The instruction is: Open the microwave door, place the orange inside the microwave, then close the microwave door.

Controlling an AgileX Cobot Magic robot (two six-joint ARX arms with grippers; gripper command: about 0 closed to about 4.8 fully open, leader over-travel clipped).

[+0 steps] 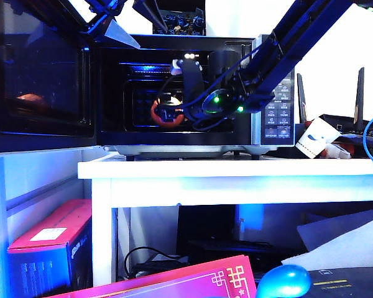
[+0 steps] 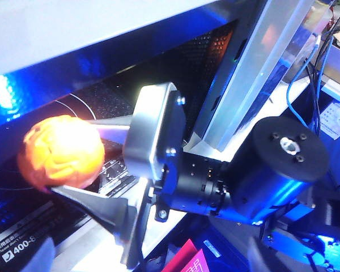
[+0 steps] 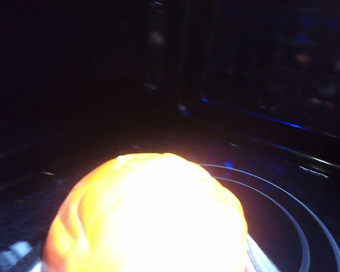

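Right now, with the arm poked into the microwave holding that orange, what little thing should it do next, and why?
Probably lower the orange onto the glass turntable and open the right gripper. That gripper is shut on the fruit inside the microwave, whose door stands wide open. Whether the orange already rests on the plate cannot be told. The left gripper waits open above the door.

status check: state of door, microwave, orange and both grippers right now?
microwave door: swung fully open to the left.
microwave: cavity exposed, interior dark.
orange: inside the cavity, held between the right gripper's fingers, above the glass turntable.
right gripper: reached into the cavity, shut on the orange.
left gripper: open, empty, up by the door's top edge.
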